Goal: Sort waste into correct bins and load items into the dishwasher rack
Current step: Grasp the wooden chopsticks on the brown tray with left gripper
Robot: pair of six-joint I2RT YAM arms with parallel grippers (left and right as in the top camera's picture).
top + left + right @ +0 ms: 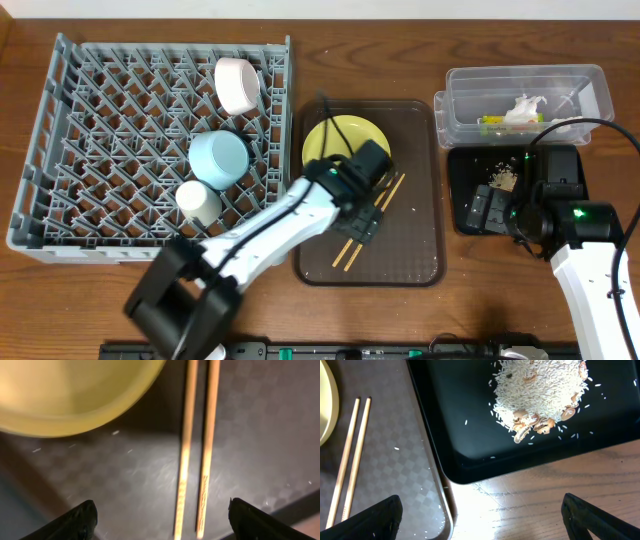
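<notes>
The wooden chopsticks (349, 250) lie on the brown serving tray (415, 180) beside the yellow plate (335, 140). My left gripper (366, 214) hovers low over them, open. In the left wrist view the chopsticks (195, 460) run between the two fingertips (162, 520), with the plate (70, 395) at upper left. The grey rack (38, 130) holds the white bowl (238, 85), light blue bowl (219, 158) and white cup (199, 201). My right gripper (490, 210) is open and empty over the black tray (465, 170), which holds rice crumbs (503, 180).
The clear tub (470, 100) at back right holds crumpled tissue (524, 107) and a yellow-green wrapper (492, 122). The right wrist view shows the rice pile (540, 390), black tray corner (450, 435), bare wood, the brown tray edge (405, 460) and the chopsticks (350, 460).
</notes>
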